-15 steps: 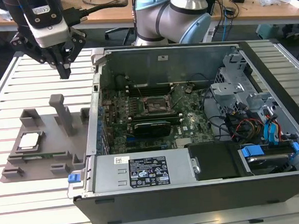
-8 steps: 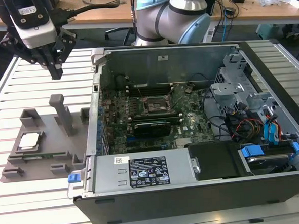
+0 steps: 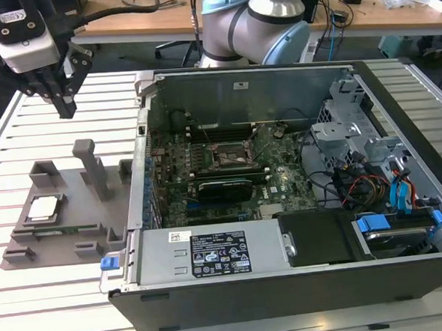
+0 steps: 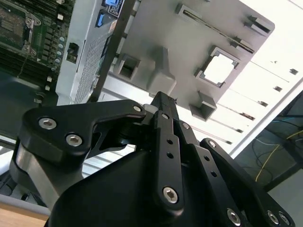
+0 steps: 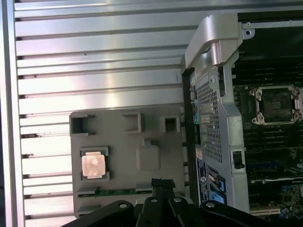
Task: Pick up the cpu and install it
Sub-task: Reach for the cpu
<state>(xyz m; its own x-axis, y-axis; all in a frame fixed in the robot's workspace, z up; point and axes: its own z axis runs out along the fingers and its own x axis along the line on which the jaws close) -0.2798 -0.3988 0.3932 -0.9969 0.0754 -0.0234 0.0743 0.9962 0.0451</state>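
Observation:
The cpu (image 3: 45, 208) is a small pale silver square lying flat in a recess of the grey fixture plate (image 3: 72, 191) at the exterior view's left. It also shows in both wrist views (image 4: 219, 68) (image 5: 93, 165). My gripper (image 3: 66, 107) hangs well above the slatted table, beyond the fixture's far edge and apart from the cpu. Its black fingers (image 4: 163, 113) are shut with nothing between them, and their tips (image 5: 162, 182) point down toward the fixture. The cpu socket (image 3: 228, 157) sits on the green motherboard inside the open computer case (image 3: 201, 84).
A tall grey post (image 3: 94, 169) stands on the fixture between the cpu and the case wall. The case holds a power supply (image 3: 211, 252), drive cages (image 3: 354, 127) and cables (image 3: 357, 183). The arm's base (image 3: 257, 21) stands behind the case.

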